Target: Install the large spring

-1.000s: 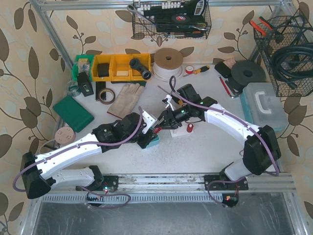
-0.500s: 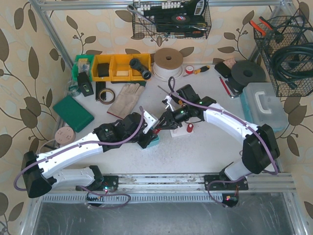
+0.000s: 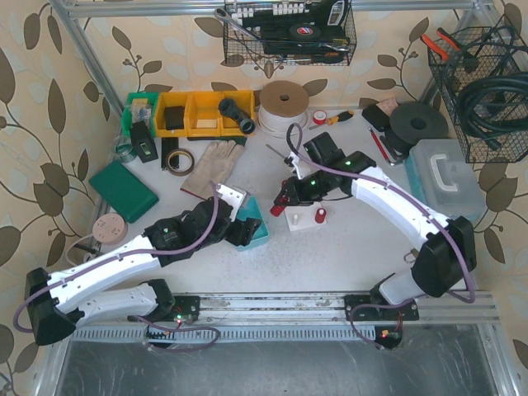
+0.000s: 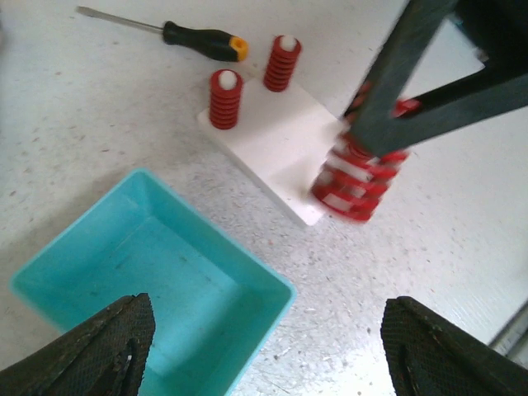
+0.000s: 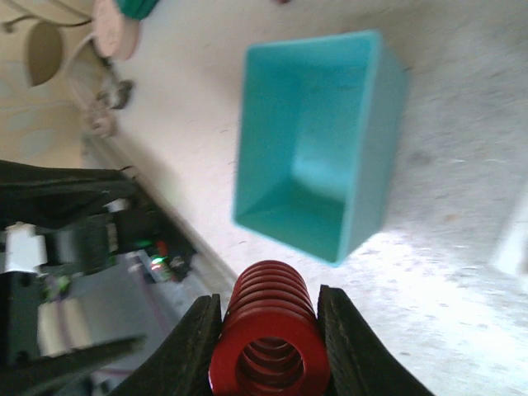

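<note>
Right gripper point(image 5: 268, 330) jaws pinch the large spring point(image 4: 356, 181) across its coils, one finger on each flank; left gripper point(image 4: 266, 309) jaws stand spread wide with nothing between them, hovering over the bin point(image 4: 148, 272).

In the left wrist view the spring hangs at the 4 o'clock corner of the base point(image 4: 276, 136), blurred, so I cannot tell whether its bottom coil touches the plate or is just above it; no peg shows beneath it. Two small springs point(image 4: 224, 99) sit on white pegs toward 11 o'clock. From above, the spring lies at 10 o'clock of the base, the bin at 8 o'clock.

The step in hand looks like seating the spring on the base; doing it well likely means keeping its axis upright, centring the bore over the mount, lowering straight, and letting go only once it rests square; a tilted spring could catch or nudge the light plate, which nothing appears to steady.

The table point(image 3: 330, 264) is pale and speckled; a screwdriver point(image 4: 198, 37) lies at 11 o'clock beyond the base. At the back of the table, toward 12 o'clock, sit a glove point(image 3: 213, 165), a tape roll point(image 3: 283, 103) and yellow trays point(image 3: 194, 113); a clear box point(image 3: 445, 177) sits at 3 o'clock; wire baskets hang on leaf-patterned walls.
</note>
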